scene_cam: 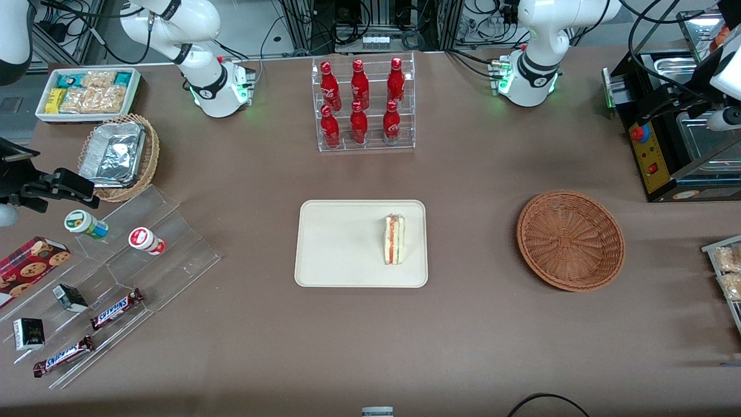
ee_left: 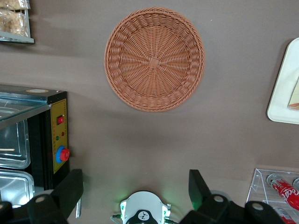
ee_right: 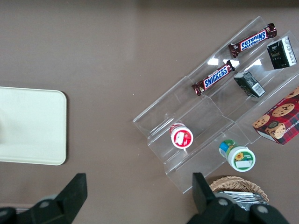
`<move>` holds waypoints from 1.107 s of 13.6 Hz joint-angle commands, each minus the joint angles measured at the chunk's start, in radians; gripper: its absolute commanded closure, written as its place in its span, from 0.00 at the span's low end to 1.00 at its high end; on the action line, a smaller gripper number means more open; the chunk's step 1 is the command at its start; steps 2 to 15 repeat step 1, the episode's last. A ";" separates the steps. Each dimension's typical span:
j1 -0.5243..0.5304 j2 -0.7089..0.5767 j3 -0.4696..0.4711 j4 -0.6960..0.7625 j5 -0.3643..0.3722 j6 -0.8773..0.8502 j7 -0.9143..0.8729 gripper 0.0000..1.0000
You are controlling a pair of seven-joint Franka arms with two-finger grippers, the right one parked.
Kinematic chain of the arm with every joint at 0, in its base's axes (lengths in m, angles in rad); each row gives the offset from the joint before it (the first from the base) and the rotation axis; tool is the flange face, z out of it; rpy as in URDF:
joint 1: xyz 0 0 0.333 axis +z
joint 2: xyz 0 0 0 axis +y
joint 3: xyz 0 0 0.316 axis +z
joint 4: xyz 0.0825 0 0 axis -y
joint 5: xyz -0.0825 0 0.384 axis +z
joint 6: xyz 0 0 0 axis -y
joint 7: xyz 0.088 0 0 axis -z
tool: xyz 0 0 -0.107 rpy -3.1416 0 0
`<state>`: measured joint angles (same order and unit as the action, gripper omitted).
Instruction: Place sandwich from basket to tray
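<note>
The sandwich point(scene_cam: 395, 239) stands on its edge on the cream tray point(scene_cam: 324, 266), near the tray side closest to the basket. Its red and green filling faces up. The round reddish-brown basket point(scene_cam: 570, 240) has nothing in it and sits beside the tray toward the working arm's end of the table. In the left wrist view the whole basket point(ee_left: 154, 58) shows from high above, plus a corner of the tray point(ee_left: 280, 93) with a sliver of sandwich point(ee_left: 294, 95). My gripper point(ee_left: 134, 176) hangs open and holds nothing, high over the table between the arm's base and the basket.
A clear rack of red bottles point(scene_cam: 366, 104) stands farther from the front camera than the tray. A black machine point(scene_cam: 677, 139) and a tray of snack packets point(scene_cam: 726, 272) flank the basket. A clear stand with snacks point(scene_cam: 116, 272) and a foil-filled wicker basket point(scene_cam: 118, 156) lie toward the parked arm's end.
</note>
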<state>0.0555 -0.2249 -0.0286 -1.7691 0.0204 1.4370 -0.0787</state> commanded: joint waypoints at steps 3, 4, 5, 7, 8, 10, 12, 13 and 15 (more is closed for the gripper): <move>-0.017 0.045 -0.022 0.063 -0.008 -0.015 -0.006 0.00; -0.017 0.045 -0.022 0.063 -0.008 -0.015 -0.006 0.00; -0.017 0.045 -0.022 0.063 -0.008 -0.015 -0.006 0.00; -0.017 0.045 -0.022 0.063 -0.008 -0.015 -0.006 0.00; -0.017 0.045 -0.022 0.063 -0.008 -0.015 -0.006 0.00; -0.017 0.045 -0.022 0.063 -0.008 -0.015 -0.006 0.00; -0.017 0.045 -0.022 0.063 -0.008 -0.015 -0.006 0.00; -0.017 0.045 -0.022 0.063 -0.008 -0.015 -0.006 0.00; -0.017 0.045 -0.022 0.063 -0.008 -0.015 -0.006 0.00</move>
